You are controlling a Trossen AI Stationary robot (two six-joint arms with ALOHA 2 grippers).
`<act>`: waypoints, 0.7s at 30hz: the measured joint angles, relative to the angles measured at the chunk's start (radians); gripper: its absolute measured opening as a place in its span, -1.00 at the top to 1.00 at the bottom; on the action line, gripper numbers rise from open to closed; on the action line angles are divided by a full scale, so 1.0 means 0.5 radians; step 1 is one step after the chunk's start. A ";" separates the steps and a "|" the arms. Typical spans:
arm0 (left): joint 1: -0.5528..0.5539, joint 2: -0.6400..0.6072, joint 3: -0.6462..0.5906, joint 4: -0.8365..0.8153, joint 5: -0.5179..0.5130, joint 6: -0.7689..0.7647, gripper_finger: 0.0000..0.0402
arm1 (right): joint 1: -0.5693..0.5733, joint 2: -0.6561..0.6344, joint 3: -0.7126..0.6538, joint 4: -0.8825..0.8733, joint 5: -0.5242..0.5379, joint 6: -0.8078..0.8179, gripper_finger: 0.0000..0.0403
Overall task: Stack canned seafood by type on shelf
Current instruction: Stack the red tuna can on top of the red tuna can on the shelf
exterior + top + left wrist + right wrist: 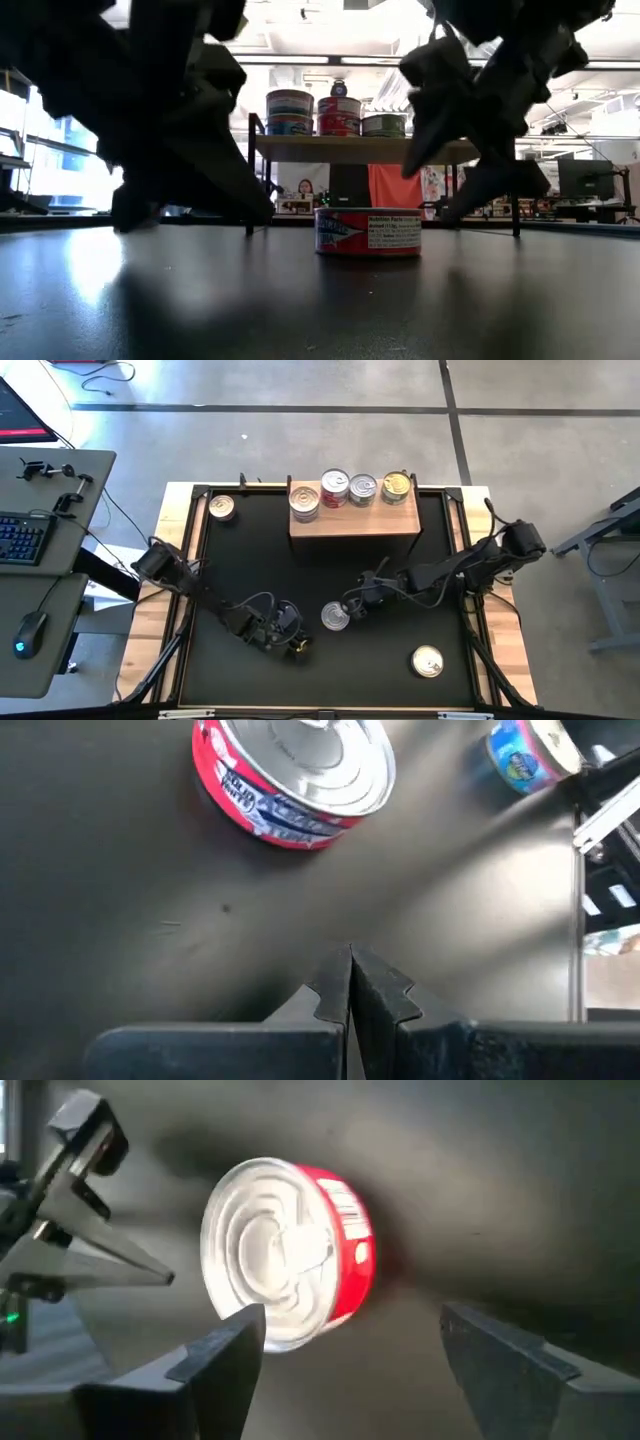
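A red-labelled can [336,616] with a silver lid stands upright on its base on the black mat, mid-table; the low view shows it [368,232] in front of the shelf. My right gripper [350,1325] is open just to the can's right, its fingers short of the can [290,1255]. My left gripper [350,975] is shut and empty above the mat, near and left of the can [295,775]. The wooden shelf [355,525] at the far side carries several cans [334,488] on its top, some of them stacked.
A gold-lidded can with a blue label [428,661] stands near the table's near right corner. Another can [222,508] stands at the far left, beside the shelf. Bare mat lies between the shelf and the middle can.
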 joint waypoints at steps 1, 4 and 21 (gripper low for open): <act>0.010 0.016 0.002 0.009 0.007 0.001 1.00 | 0.000 0.017 0.009 -0.010 0.022 0.000 -0.45; 0.054 0.050 0.003 0.064 0.009 0.018 1.00 | -0.001 0.062 0.033 0.052 0.055 0.006 -0.45; 0.287 0.116 0.072 0.100 0.140 0.317 1.00 | -0.049 0.221 0.028 0.389 -0.012 0.110 -0.45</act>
